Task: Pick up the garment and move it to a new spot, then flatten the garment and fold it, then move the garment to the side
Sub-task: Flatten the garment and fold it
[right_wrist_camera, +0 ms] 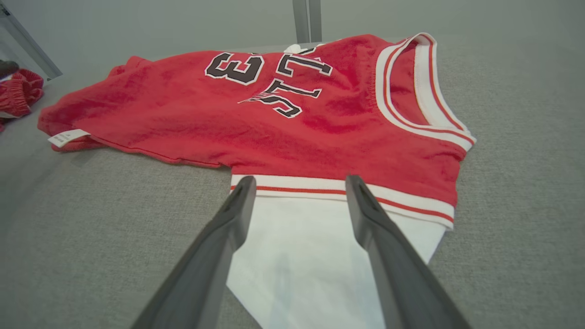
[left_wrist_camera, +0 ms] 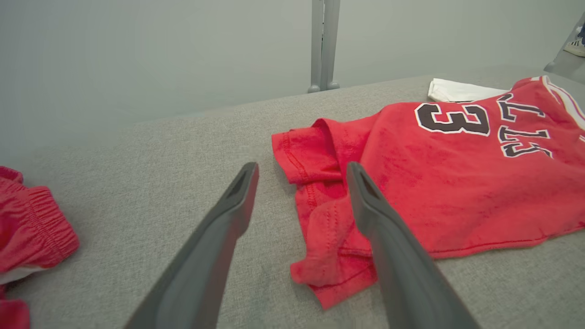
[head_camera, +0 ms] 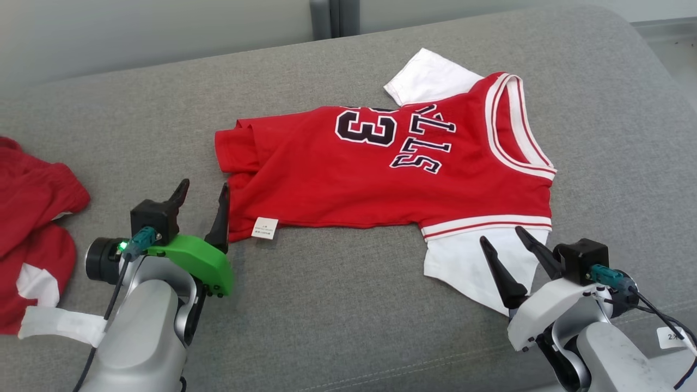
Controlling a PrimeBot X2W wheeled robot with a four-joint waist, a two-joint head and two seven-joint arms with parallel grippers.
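Sprawling red jersey (head_camera: 348,185) on woven upholstery (head_camera: 326,316)

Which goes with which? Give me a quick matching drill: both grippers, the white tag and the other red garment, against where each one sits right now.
Things:
1. left gripper
2. right gripper
3. white tag
4. other red garment

Places:
a. far left of the grey surface, apart from the jersey
b. open, over the near white sleeve
c. on the jersey's near edge
d. open, at the jersey's bunched hem

Pairs: 1-d; 2-b; 3-c; 4-a.
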